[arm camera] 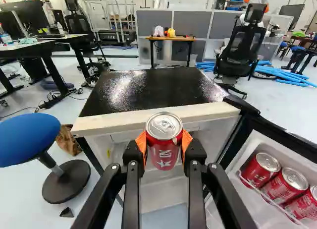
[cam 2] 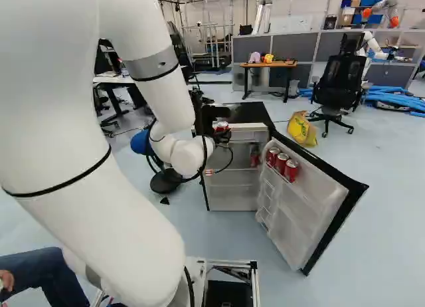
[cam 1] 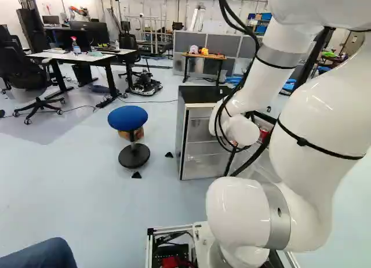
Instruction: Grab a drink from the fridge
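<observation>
Starting on the left, I can see a white-topped desk [cam 1: 87,56] well beyond the fridge [cam 1: 200,143] and off to its left. A stool with a round blue seat [cam 1: 128,118] stands nearer, to the left of the fridge, and a brown bag [arm camera: 68,140] sits on the floor on that same side. Directly behind the fridge, well apart from it, is a small wooden-topped table [cam 1: 203,57].

My arm [cam 2: 163,101] reaches to the front of the fridge, near its top front edge. There my gripper [cam 2: 222,130] has a red can [arm camera: 164,149] pinched upright between its orange pads, one on each side of it.

Inside the fridge, toward the hinge side, I make out a small red item [cam 2: 254,159]. The fridge door [cam 2: 299,207] hangs open to the right, with three red cans [arm camera: 285,184] lined up in its rack. Past the door, right of the fridge, a yellow bag [cam 2: 302,129] is on the floor, and a black office chair [cam 2: 337,84] stands farther right and beyond.
</observation>
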